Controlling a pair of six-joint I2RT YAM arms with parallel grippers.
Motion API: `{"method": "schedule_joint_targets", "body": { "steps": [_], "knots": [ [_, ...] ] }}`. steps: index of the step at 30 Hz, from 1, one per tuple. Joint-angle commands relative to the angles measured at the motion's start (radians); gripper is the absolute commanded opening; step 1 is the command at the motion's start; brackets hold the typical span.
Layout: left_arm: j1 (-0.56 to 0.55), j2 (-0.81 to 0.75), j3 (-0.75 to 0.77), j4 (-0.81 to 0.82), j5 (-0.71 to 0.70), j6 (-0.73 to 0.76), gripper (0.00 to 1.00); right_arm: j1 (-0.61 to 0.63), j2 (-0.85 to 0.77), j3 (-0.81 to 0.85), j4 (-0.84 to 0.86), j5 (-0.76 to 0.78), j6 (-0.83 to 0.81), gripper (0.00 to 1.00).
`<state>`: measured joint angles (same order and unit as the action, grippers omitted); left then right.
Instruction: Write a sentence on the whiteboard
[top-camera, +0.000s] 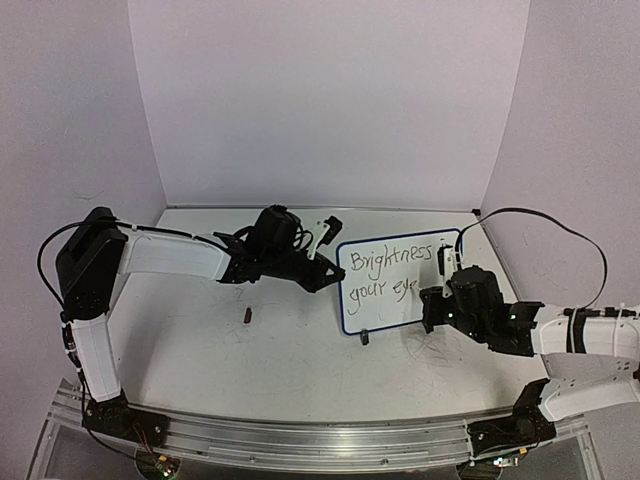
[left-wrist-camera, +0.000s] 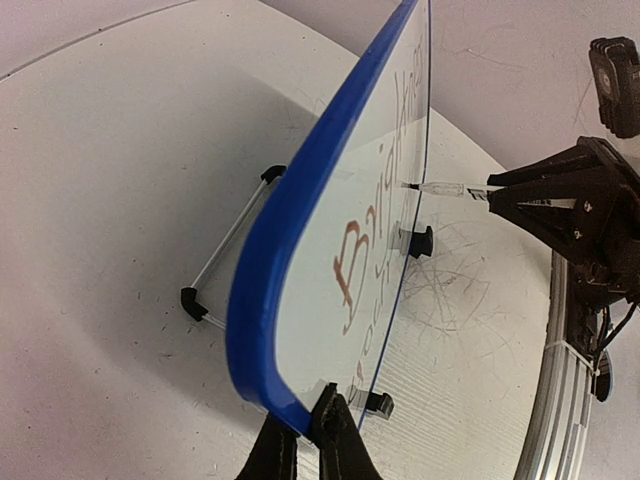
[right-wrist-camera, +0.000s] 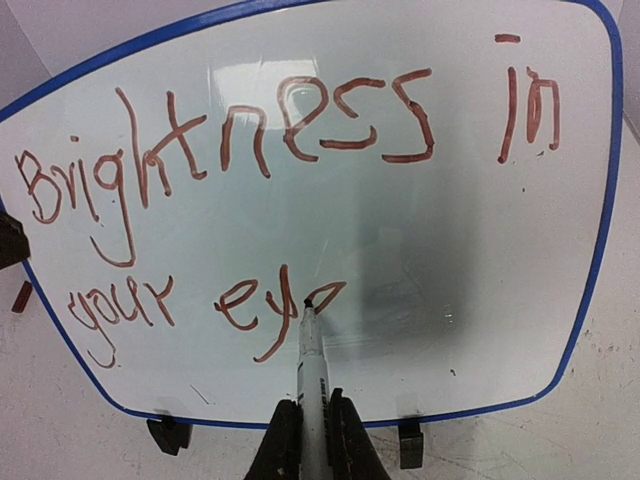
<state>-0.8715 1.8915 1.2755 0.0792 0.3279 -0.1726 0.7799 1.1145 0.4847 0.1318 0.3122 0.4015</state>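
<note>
Pale walls (top-camera: 330, 100) close in a white table (top-camera: 250, 350) scuffed with grey scribbles. From above, the whiteboard (top-camera: 395, 285) stands between the two arms. The left hand (top-camera: 325, 275) is at its near edge and the right hand (top-camera: 440, 290) is just in front of its face. The sentence (top-camera: 390, 270) reads black here, in two lines.

On the left wrist camera, the left hand (left-wrist-camera: 310, 440) is clenched on the board's blue frame (left-wrist-camera: 300, 230) on the left side, so the board rises directly above its fingers. Across the face, the right hand (left-wrist-camera: 495, 190) brings the marker (left-wrist-camera: 445, 190) tip-first against the glossy surface. My main worry is that a single pinch on one side leaves the board free to pivot. It stands only on small feet (left-wrist-camera: 420, 240), so too much push from the pen could swing or tip it backward and smear the stroke.

On the right wrist camera, the right hand (right-wrist-camera: 312, 425) is grasping the marker (right-wrist-camera: 312, 350), which points straight ahead of its fingers. The tip meets the board at the last letter of "eye". The writing (right-wrist-camera: 280, 130) looks reddish-brown here, "Brightness in" above and "your eye" below. The frame (right-wrist-camera: 595, 250) fills the view beyond the hand. If the marker twists in the grip, or the tip lifts as the board gives way, I judge the closing loop would break or wander.
</note>
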Motion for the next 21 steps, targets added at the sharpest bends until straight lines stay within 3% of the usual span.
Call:
{"method": "schedule_joint_targets", "body": {
  "steps": [1, 21],
  "knots": [
    [0.002, 0.031, -0.004, -0.122, -0.112, 0.078, 0.0, -0.004, 0.006, 0.007, -0.046, 0.007, 0.016, 0.0],
    [0.002, 0.033, -0.003, -0.122, -0.114, 0.078, 0.0, -0.004, 0.004, -0.003, -0.069, 0.017, 0.03, 0.0]
  ]
}}
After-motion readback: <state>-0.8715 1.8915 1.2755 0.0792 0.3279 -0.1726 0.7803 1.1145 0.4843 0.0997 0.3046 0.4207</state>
